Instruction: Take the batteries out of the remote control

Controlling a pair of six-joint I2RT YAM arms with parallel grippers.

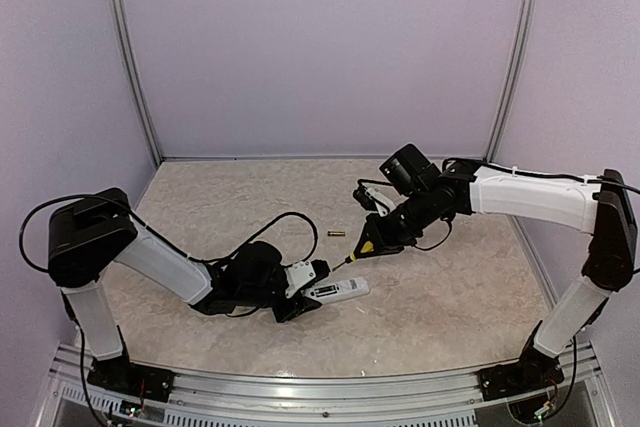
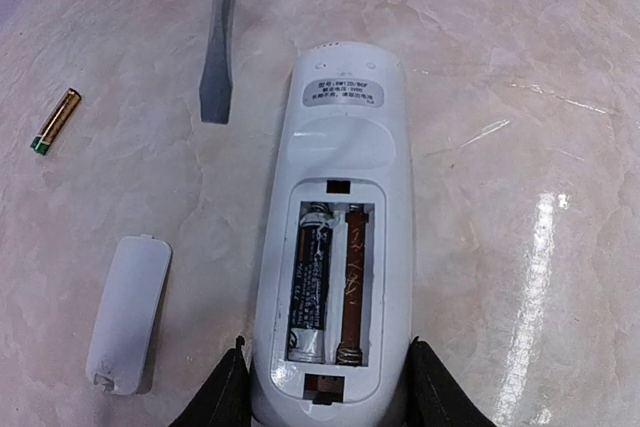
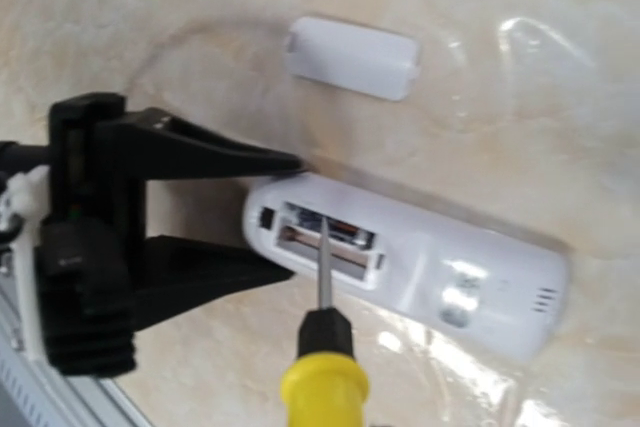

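Remote control (image 2: 345,147) lay back-up on the table (image 2: 530,87) at the lower centre of the left wrist view, its near end clamped between the fingers of the left gripper (image 2: 330,402). Its battery compartment (image 2: 352,267) was uncovered: a dark battery (image 2: 312,287) sat in the left slot, and the right slot was bare. A gold battery (image 2: 56,120) lay at the upper left, well apart. The white cover (image 2: 128,312) lay at the lower left, beside the remote. The right gripper (image 1: 390,232) was closed on a yellow-handled screwdriver (image 3: 322,377), whose blade hung just left of the remote's far end.
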